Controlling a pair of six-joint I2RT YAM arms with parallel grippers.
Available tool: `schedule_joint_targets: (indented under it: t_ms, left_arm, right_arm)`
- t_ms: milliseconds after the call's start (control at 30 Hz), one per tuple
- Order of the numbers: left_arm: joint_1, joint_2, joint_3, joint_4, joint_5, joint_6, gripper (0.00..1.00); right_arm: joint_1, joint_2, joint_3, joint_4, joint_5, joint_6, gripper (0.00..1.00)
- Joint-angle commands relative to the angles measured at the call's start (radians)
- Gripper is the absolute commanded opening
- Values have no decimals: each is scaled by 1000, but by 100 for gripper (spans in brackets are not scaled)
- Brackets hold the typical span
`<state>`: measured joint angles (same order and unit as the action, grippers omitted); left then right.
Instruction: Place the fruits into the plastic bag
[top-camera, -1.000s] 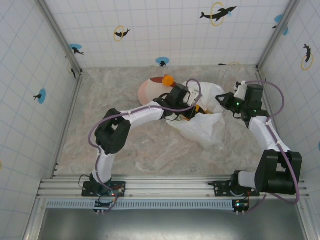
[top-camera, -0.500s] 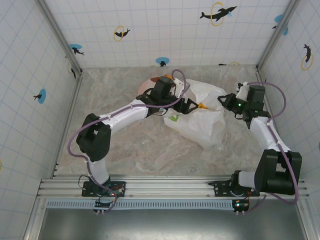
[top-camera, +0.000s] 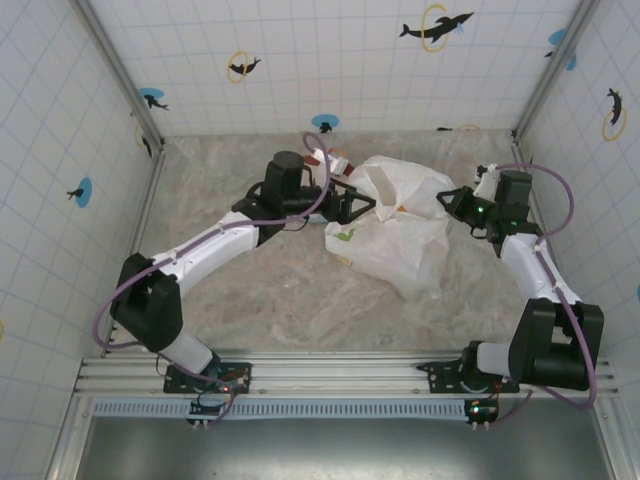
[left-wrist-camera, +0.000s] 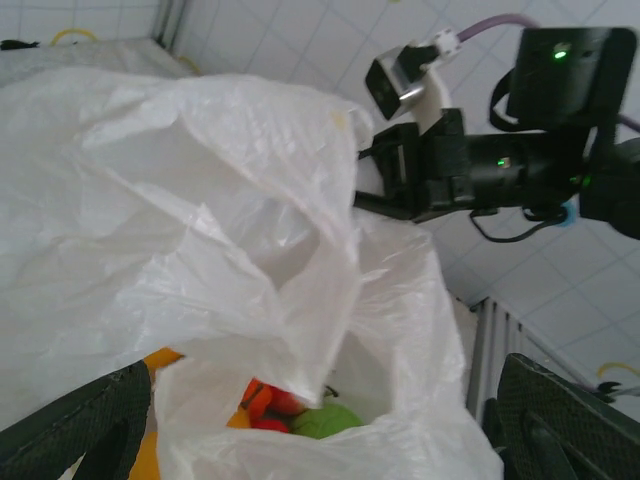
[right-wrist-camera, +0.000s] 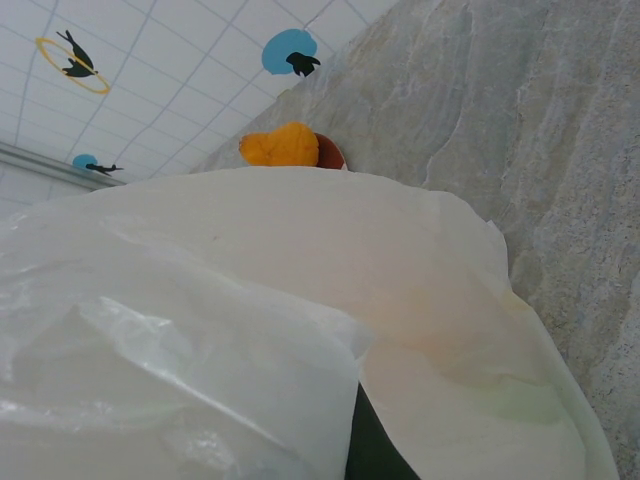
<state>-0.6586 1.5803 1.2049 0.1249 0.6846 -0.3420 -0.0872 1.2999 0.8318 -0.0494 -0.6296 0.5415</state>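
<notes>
The fruits (left-wrist-camera: 300, 410) that I can make out lie mostly inside the plastic bag (top-camera: 400, 245). Through its open mouth my left wrist camera shows a green fruit (left-wrist-camera: 325, 420) low in the bag, with red pieces (left-wrist-camera: 268, 400) touching it on its left. An orange patch (left-wrist-camera: 150, 445) shows through the film further left. The bag lies crumpled on the counter (top-camera: 250, 300) between my two arms, toward the right side, with its small green mark (top-camera: 345, 237) facing up near its left edge.

My left hand (top-camera: 358, 206) is open at the bag's left rim. Its fingers (left-wrist-camera: 75, 430) are spread wide and grip nothing. My right hand (top-camera: 447, 203) is closed, pinching the bag's right edge and holding that side of the film up off the counter. From the left wrist I see the film running up to its tips.

From my right wrist the bag's white film lies close in front. Beyond its far edge one orange fruit (right-wrist-camera: 280, 145) sits outside the bag, with a dark red piece (right-wrist-camera: 330, 152) touching it on the right. I cannot tell whether those two rest on the counter or on something else.
</notes>
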Motion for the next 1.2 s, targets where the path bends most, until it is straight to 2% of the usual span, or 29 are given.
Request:
schedule_joint_targets:
  t_ms: [0,133,367,500,633,767,900,1167]
  left_arm:
    - [9,-16,1,87,126,-36,90]
    - [24,-47,-13,86,54,-51,88]
    - [177,-150,-153,209,-179,-253,88]
    - [224,-134,-156,146,-328,-267,92]
    - [255,-25,-70,19,-456,-189,94]
    - [255,116,14,-5,-529,-129,95]
    - [255,263,107,-7,-549,-98,95]
    - [255,554,327,8,-498,-98,95]
  right_arm:
    - [-6,-4,-19,16,-12,-3,0]
    - [-12,-12,-15,2,-9,-14,0]
    - [-16,-13,-27,8,-13,-12,0]
    - [-16,-13,-31,15,-16,-9,0]
    - [-16,-13,-33,21,-17,-3,0]
    - [-16,-11,-33,24,-19,-1,0]
    - [-14,-3,-27,22,-19,0,0]
    - [-13,32,-4,6,-8,-5,0]
